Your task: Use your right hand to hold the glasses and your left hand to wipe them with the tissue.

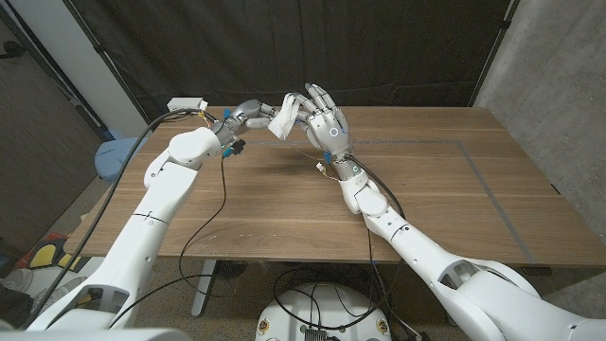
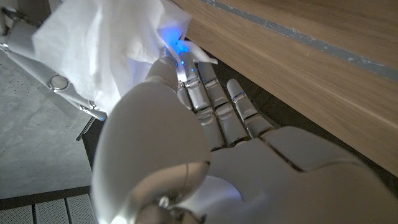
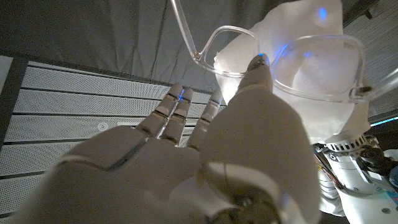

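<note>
- The glasses [image 3: 280, 56], clear-framed, are held up in the air above the far part of the worktop [image 1: 426, 189]; the right robot hand [image 1: 324, 118] has them pinched at the frame with one digit pressed at the bridge, the other fingers [image 3: 177, 109] spread upward.
- The tissue [image 1: 284, 121] lies directly against the glasses on the side away from the right robot hand; in the right wrist view its white bulk shows through both lenses, so it appears to touch them or lie just beside them.
- The left robot hand [image 1: 248, 114] grasps the tissue, bunched over its fingertips, and reaches in toward the glasses from the robot's left.
- The long axis of the glasses, lens to lens, seems to run roughly across the line on which the two robot hands meet; one temple arm [image 3: 183, 28] juts away from the lenses.
- Judgement: wiping is under way or about to begin; the stroke should run along the lens row, with light pressure, since the pinch holding the glasses looks slight.
</note>
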`<state>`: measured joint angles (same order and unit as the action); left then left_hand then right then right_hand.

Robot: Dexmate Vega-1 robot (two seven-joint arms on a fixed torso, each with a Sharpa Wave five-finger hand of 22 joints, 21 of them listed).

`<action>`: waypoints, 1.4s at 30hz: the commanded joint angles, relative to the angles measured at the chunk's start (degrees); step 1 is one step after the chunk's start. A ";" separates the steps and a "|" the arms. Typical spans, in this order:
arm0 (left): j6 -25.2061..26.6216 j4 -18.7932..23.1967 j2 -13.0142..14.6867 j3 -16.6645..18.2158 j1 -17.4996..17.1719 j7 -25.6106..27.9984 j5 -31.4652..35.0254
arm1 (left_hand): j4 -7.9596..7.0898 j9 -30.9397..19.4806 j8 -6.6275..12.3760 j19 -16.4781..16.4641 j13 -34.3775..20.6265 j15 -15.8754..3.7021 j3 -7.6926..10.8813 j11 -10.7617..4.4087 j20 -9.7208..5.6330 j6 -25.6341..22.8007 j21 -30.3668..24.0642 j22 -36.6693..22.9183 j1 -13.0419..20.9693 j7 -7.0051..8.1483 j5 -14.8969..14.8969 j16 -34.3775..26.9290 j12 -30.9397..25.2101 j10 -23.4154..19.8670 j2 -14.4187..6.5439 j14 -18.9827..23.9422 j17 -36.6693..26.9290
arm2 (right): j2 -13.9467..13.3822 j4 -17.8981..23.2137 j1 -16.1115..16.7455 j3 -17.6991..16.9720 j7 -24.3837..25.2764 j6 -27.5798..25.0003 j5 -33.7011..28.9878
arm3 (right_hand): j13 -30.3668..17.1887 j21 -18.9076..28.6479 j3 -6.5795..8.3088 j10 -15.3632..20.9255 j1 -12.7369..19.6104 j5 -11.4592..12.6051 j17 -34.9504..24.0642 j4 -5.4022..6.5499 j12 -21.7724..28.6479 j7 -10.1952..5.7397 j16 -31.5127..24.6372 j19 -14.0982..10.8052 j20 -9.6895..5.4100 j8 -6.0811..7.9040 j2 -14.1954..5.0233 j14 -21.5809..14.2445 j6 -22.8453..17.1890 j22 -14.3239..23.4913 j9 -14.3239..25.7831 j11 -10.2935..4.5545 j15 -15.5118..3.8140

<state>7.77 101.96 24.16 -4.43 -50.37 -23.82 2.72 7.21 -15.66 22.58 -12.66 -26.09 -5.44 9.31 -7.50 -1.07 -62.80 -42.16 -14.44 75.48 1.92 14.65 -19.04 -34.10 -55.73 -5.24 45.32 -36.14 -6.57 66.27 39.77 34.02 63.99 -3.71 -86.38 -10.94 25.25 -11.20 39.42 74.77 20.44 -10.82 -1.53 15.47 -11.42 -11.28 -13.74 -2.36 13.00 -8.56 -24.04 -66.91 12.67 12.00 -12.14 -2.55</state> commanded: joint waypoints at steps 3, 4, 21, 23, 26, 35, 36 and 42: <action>3.63 1.41 0.04 0.69 -0.43 -1.22 0.43 | 0.05 -0.69 -0.68 0.20 -2.10 -8.35 -0.36 -3.66 -0.43 1.37 -1.16 0.49 1.09 0.55 0.10 0.68 -0.59 2.14 -0.51 -0.40 -1.89 | 1.49 -2.61 -1.31 -1.15 0.01 -0.70 0.36 | -0.07 0.90 -2.22 0.27 1.65 0.74 -0.05 0.68 -1.55 -0.46 0.45 0.28 -8.77 0.02 -0.33 -0.41 -1.78 0.19 1.05 -0.04 -10.77; 3.81 1.54 0.01 0.78 -0.52 -1.16 0.48 | -0.04 -0.78 -0.91 0.32 -2.26 -8.17 -0.41 -3.77 -0.35 1.98 -1.24 0.55 1.01 0.25 0.02 0.91 -0.61 2.12 -0.57 -0.63 -1.96 | 1.71 -3.01 -1.47 -1.36 0.01 -0.89 0.36 | -0.09 0.92 -2.33 0.35 1.67 0.76 -0.05 0.75 -1.59 -0.46 0.43 0.29 -8.79 0.02 -0.35 -0.42 -1.76 0.18 1.09 -0.03 -10.77; 4.11 2.60 0.67 1.46 -1.43 -1.32 1.30 | -2.81 1.94 -2.41 2.06 4.76 -7.64 0.54 -1.75 1.92 -1.59 -3.29 1.40 -1.48 -2.64 -1.96 3.87 1.57 -4.18 -3.57 5.05 0.14 | 3.68 -4.21 -1.81 -6.32 0.01 0.57 0.56 | -0.09 1.53 -3.41 -4.36 2.58 1.35 0.00 2.51 -3.52 -0.53 0.61 0.38 -8.32 -0.95 -0.98 1.27 -1.37 0.06 0.30 -0.26 -10.76; 3.99 2.39 0.55 1.52 -1.32 -1.18 1.29 | -2.35 1.87 -2.18 1.78 4.74 -8.10 0.66 -1.93 1.59 -2.30 -3.54 1.47 -0.95 -2.40 -2.01 4.09 1.49 -4.28 -3.12 5.32 0.32 | 3.64 -3.71 -1.45 -6.51 0.01 1.22 0.53 | -0.10 1.58 -3.37 -4.73 2.66 1.39 -0.01 2.67 -3.54 -0.55 0.59 0.34 -8.28 -0.97 -1.02 1.34 -1.32 0.03 0.25 -0.26 -10.76; 3.78 1.97 0.44 1.49 -1.05 -1.12 1.28 | -1.85 1.57 -1.73 2.03 4.38 -8.07 0.82 -2.28 1.51 -3.60 -3.83 1.60 -0.32 -2.37 -2.16 4.65 1.30 -4.12 -2.79 4.95 0.26 | 3.37 -2.69 -0.77 -6.87 0.01 2.97 0.51 | -0.22 1.59 -3.37 -3.98 2.75 1.44 -0.02 2.91 -3.10 -0.53 0.51 0.44 -8.40 -0.75 -1.00 1.30 -1.41 -0.01 0.47 -0.21 -10.77; 3.60 0.65 0.09 1.11 0.04 -1.23 1.38 | -1.13 2.39 1.72 3.10 4.70 -7.86 -0.22 -0.68 2.40 -17.20 -4.62 2.14 0.07 -4.68 -1.74 3.69 -1.74 -12.34 -1.45 10.29 0.03 | 1.51 1.13 0.25 -7.92 0.01 9.21 0.19 | -0.14 1.89 -2.90 -5.39 3.55 1.59 -0.11 3.13 -3.45 -0.65 0.46 0.20 -8.16 -1.23 -1.14 1.44 -0.17 -0.07 0.21 -0.26 -10.80; 3.66 0.60 0.03 1.08 0.12 -1.20 1.41 | -1.04 2.85 1.96 3.05 4.90 -7.78 -0.35 -0.36 2.52 -18.09 -4.75 2.18 0.14 -4.79 -1.58 3.92 -1.91 -13.14 -1.27 10.50 0.27 | 1.40 1.42 0.33 -7.89 0.01 9.38 0.04 | -0.13 1.92 -2.77 -5.82 3.65 1.59 -0.11 3.15 -3.55 -0.66 0.49 0.18 -8.14 -1.26 -1.16 1.58 0.00 -0.08 0.20 -0.26 -10.80; 3.94 0.04 -0.24 0.94 0.72 -1.57 1.20 | -0.19 0.47 14.81 3.57 6.18 -6.95 -3.48 2.82 2.89 -19.84 -5.41 2.60 1.31 -8.14 0.40 3.65 -6.15 -25.38 0.83 14.48 1.70 | -0.07 3.05 0.59 -6.35 0.01 10.12 -0.63 | -0.09 2.13 -1.89 -8.91 3.67 1.46 -0.21 3.51 -4.08 -0.76 0.51 0.10 -7.91 -1.58 -1.27 2.60 1.94 -0.15 0.11 -0.27 -10.76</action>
<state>11.63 103.02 24.30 -3.13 -50.61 -25.07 4.02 6.81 -14.19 31.97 -9.28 -20.50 -8.66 7.31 -2.97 1.96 -72.15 -47.05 -11.97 76.76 5.81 14.29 -15.06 -35.77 -66.86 -5.56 58.00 -34.99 -4.66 66.30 39.66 26.89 64.00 3.29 -86.13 -10.91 27.00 -13.58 32.17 78.36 21.67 -10.81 1.85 11.67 -12.13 -10.78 -13.76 -2.36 11.80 -9.44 -22.29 -66.03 12.51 12.07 -12.36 -2.53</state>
